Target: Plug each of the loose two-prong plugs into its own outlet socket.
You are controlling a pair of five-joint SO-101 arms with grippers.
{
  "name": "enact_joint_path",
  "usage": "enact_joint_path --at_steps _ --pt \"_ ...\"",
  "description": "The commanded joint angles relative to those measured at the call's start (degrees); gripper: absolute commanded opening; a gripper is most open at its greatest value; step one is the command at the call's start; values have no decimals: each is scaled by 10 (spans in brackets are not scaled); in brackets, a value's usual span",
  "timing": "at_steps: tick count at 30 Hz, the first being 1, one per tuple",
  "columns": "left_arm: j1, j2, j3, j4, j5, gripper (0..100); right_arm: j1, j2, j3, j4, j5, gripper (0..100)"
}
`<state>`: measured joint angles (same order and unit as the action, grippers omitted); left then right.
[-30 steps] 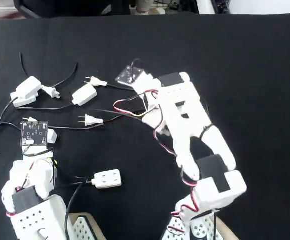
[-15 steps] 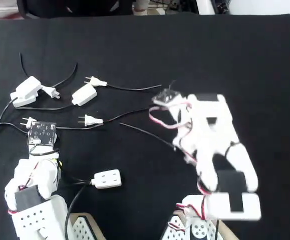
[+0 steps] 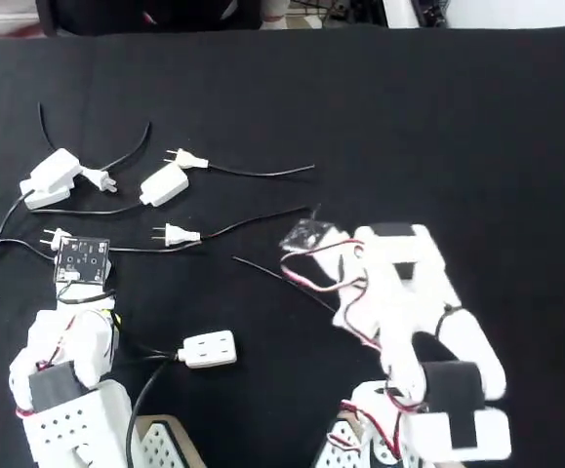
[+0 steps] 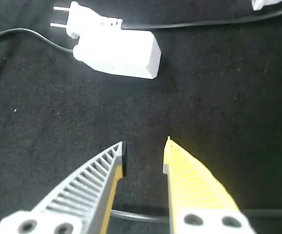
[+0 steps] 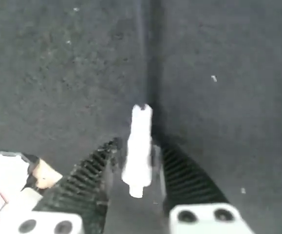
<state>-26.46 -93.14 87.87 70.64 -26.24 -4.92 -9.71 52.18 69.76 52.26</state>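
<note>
White plug (image 5: pixel 141 126) sits between the jaws of the right tool (image 5: pixel 138 147), which is opening, cord trailing ahead (probably to be gripped for carrying to a socket). The left tool (image 4: pixel 143 146) hangs open above the black surface (image 4: pixel 228 97), an outlet block (image 4: pixel 121 51) lying just ahead.

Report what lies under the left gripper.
Under the open left gripper lies bare black table, and a black cable crosses beneath its fingers, which cover parts of it. The white block and two-prong plug lie farther ahead, not beneath.
</note>
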Motion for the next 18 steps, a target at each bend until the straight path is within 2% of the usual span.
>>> enact_joint_path --at_steps 1,7,14,18 --pt "8 -2 -3 -6 -4 141 -67 25 -6 0 6 87" --pt "8 -2 -3 -6 -5 141 -141 102 -78 36 -31 85" --pt "7 -2 -3 -6 -7 141 -149 254 -172 62 -9 86" --pt "7 -2 -3 -6 -7 141 -151 278 -198 85 -8 86"
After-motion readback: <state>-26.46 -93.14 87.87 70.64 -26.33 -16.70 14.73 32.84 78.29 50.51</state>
